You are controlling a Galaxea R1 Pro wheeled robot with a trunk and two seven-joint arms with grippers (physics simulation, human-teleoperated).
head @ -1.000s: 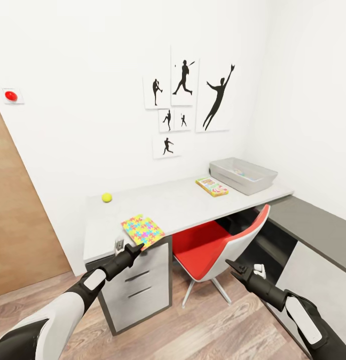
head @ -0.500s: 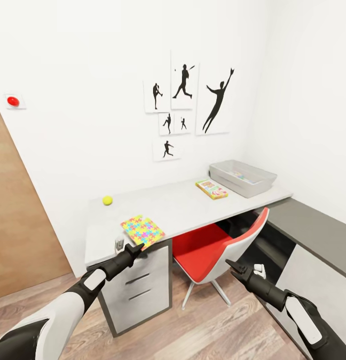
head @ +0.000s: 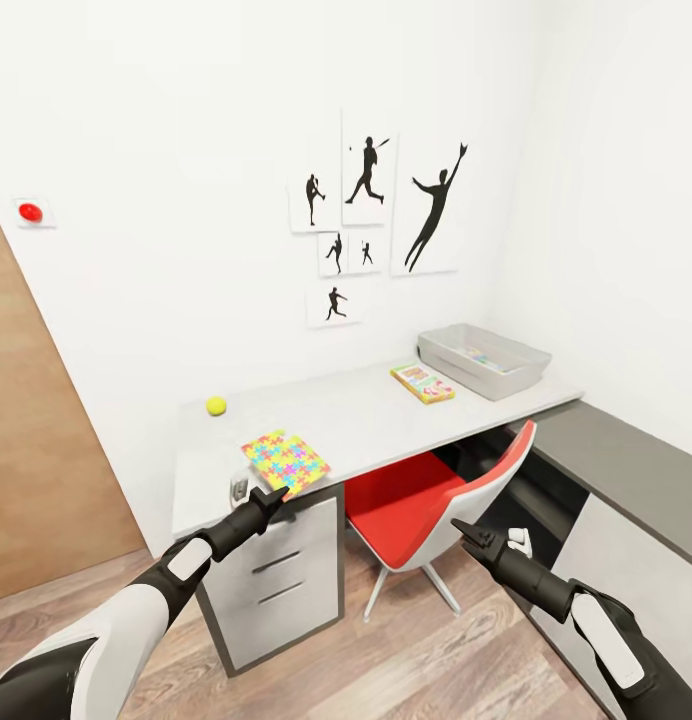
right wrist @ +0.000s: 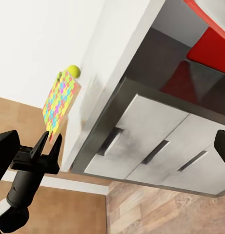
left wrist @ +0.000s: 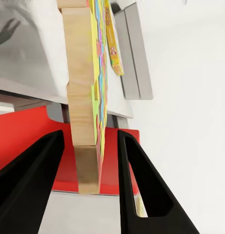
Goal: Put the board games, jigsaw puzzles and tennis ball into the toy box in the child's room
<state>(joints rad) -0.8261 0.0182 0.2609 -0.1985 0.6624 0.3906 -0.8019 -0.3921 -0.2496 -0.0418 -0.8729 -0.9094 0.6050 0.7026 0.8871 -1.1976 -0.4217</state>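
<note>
- Step in hand, as I judge it: picking up the jigsaw puzzle [head: 285, 463] that lies at the table's [head: 366, 415] front edge, above the drawer unit [head: 276, 575], with one corner hanging past the edge.
- The left gripper [head: 273, 497] sits right at that overhanging corner. In the left wrist view its two black fingers [left wrist: 29, 180] stand apart on either side of the puzzle's edge [left wrist: 88, 122], spread and not yet pinching; gaps show on both sides.
- Next move, by my reading: close the fingers on the thin board, lift it clear of the edge, then carry it along the table to the toy box [head: 483, 360] at the far right end. The board is thin and flat, so a shallow grip on one corner may let it tilt or slip.
- The left arm reaches forward and slightly up from low at the left, forearm angled toward the front edge, wrist in line with the board.
- The right gripper [head: 469, 537] hangs below table height near the red chair [head: 426, 505], well apart from any toy, holding nothing; I cannot tell how its fingers stand.
- Elsewhere, a board game [head: 422, 382] lies just beside the toy box near the right end, and the tennis ball [head: 216, 405] rests near the back left corner.
- Something colourful already lies inside the toy box; which toy it is I cannot make out.
</note>
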